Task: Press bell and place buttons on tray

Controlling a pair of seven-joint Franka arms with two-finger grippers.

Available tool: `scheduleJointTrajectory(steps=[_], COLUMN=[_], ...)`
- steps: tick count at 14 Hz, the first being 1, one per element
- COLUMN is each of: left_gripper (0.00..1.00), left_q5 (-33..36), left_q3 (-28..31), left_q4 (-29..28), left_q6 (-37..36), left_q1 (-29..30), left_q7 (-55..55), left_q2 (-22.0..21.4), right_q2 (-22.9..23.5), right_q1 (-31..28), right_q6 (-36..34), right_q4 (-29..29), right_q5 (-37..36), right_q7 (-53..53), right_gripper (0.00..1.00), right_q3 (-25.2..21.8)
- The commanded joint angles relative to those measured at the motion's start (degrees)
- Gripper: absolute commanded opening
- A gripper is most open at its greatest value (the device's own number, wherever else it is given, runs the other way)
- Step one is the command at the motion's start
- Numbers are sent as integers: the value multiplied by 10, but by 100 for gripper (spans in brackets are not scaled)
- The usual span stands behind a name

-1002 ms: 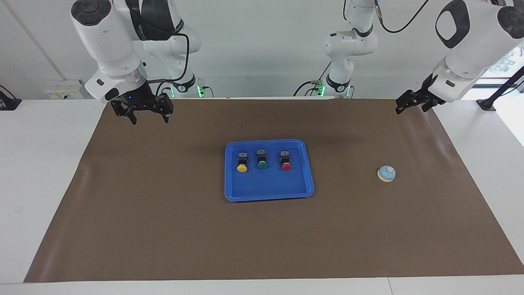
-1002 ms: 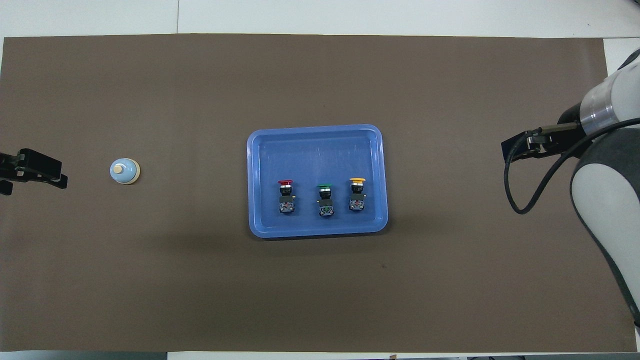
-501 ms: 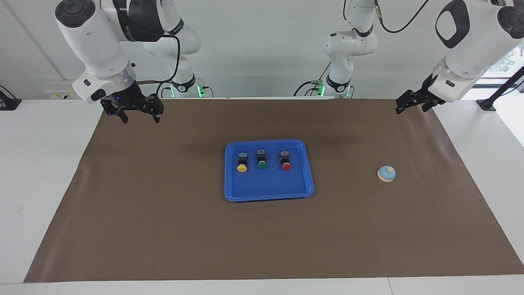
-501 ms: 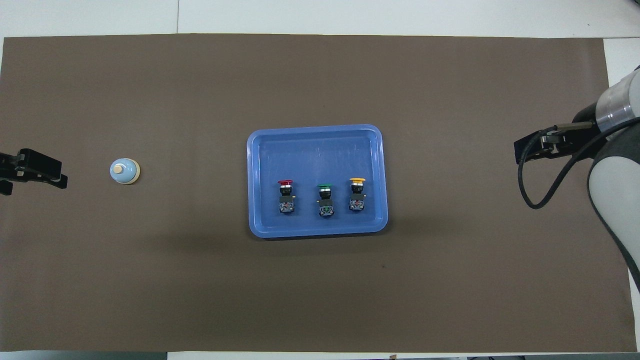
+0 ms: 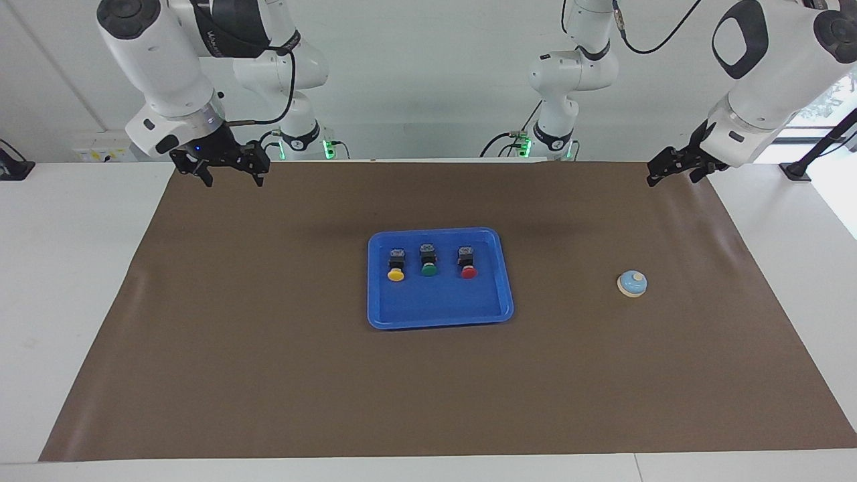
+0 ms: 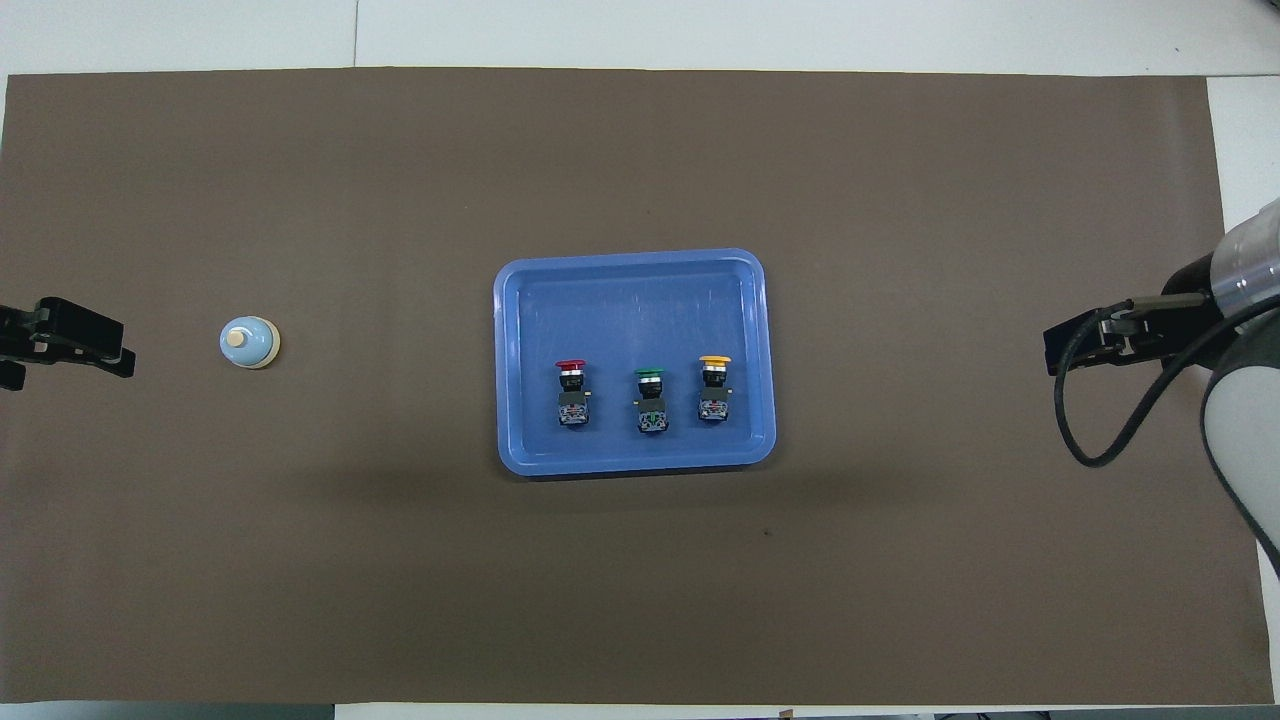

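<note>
**A:** Right, entry for this moment. All three push-button switches lie in the blue tray (image 5: 499,309), in a row along its half nearer the robots: yellow-capped button (image 5: 396,265) toward the right arm's end, green-capped button (image 5: 428,260) in the middle, red-capped button (image 5: 467,262) toward the left arm's end. Each lies on its side, cap pointing away from the robots.

**B:** And the bell (image 5: 632,284)?

**A:** On the brown mat (image 5: 268,375) covering the worktop, well apart from the tray, toward the left arm's end. Nothing touches it.

**B:** End effectors?

**A:** Right end effector (image 5: 229,173) is raised over the mat's right-arm end, midway along that side, fingers spread wide, holding nothing. Left end effector (image 5: 671,170) waits over the mat's left-arm end, midway along that side, likewise wide open and empty.

**B:** Handling notes?

**A:** My judgement only. Buttons look light and rigid; the squarish black body gives flat faces for a pinch, while the domed cap would likely slip. The bell looks small, light and smooth-domed, so it may slide on the mat under a skewed push. Press straight down on the cream knob (image 6: 236,339), not the dome's slope. The tray seems stiff plastic; its raised rim is the natural place to hold.
</note>
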Motion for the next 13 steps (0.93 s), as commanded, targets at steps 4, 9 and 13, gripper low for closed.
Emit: scheduleJointTrajectory(steps=[4,9,13], left_gripper=[100,100,100], left_q5=[-3,-3,-3], left_q3=[7,9,7], left_q4=[-5,-4,-4], left_q6=[-2,-2,-2], left_q1=[-8,-8,-8], left_q7=[-4,-4,-4], left_q2=[-9,-9,-9], right_q2=[-25,-24,-24], right_q1=[-17,-18,-16], right_q6=[41,39,33], right_q4=[-34,-32,-31], right_q5=[-4,-4,-5], right_q7=[-13,-10,23], right_gripper=[100,100,100], right_q3=[7,7,7])
